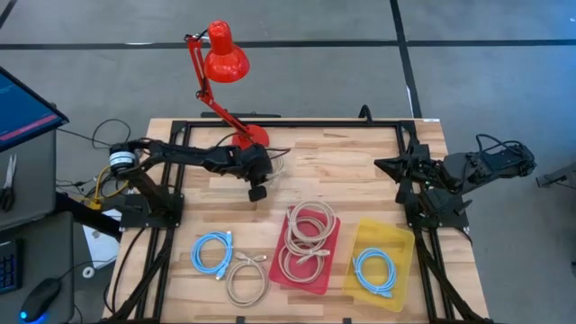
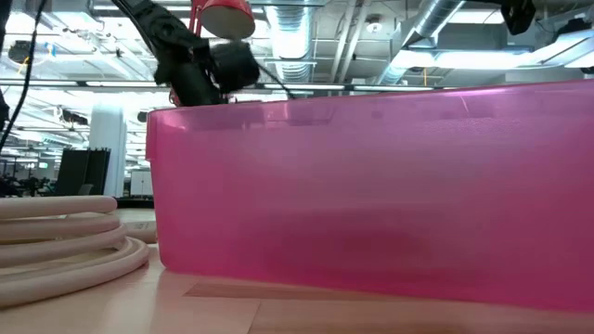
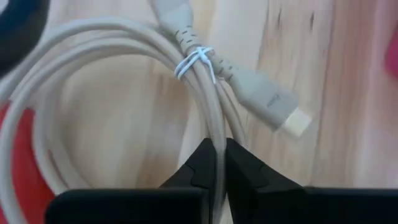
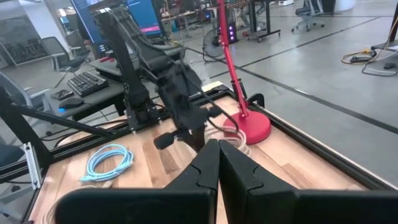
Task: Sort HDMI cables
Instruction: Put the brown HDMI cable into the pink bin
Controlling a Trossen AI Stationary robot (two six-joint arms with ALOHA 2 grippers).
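Note:
My left gripper (image 1: pixel 258 191) reaches over the table's middle, just near of the red lamp's base (image 1: pixel 247 138), and is shut on a beige HDMI cable coil (image 3: pixel 93 43) bound with a white tie (image 3: pixel 196 59); one plug (image 3: pixel 273 106) sticks out beside it. More beige coils (image 1: pixel 309 227) lie in the red tray (image 1: pixel 331 261). One light blue coil (image 1: pixel 373 270) lies in the yellow tray (image 1: pixel 396 236). Another blue coil (image 1: pixel 213 252) and a beige coil (image 1: pixel 246 277) lie on the wood. My right gripper (image 4: pixel 217 146) waits shut at the table's right side (image 1: pixel 389 166). My left gripper pinches one strand of the beige coil (image 3: pixel 215 127) between its two fingers (image 3: pixel 202 162), just below the tied spot and beside the plug. The fingers come from above and lie across the strand. Whether the coil is clear of the wood cannot be told.
The red desk lamp (image 1: pixel 223 56) stands at the far edge, its base close to my left gripper. A black frame (image 1: pixel 297 124) borders the table. In the low view the red tray's wall (image 2: pixel 371 195) fills the foreground, with a beige coil (image 2: pixel 56 243) beside it.

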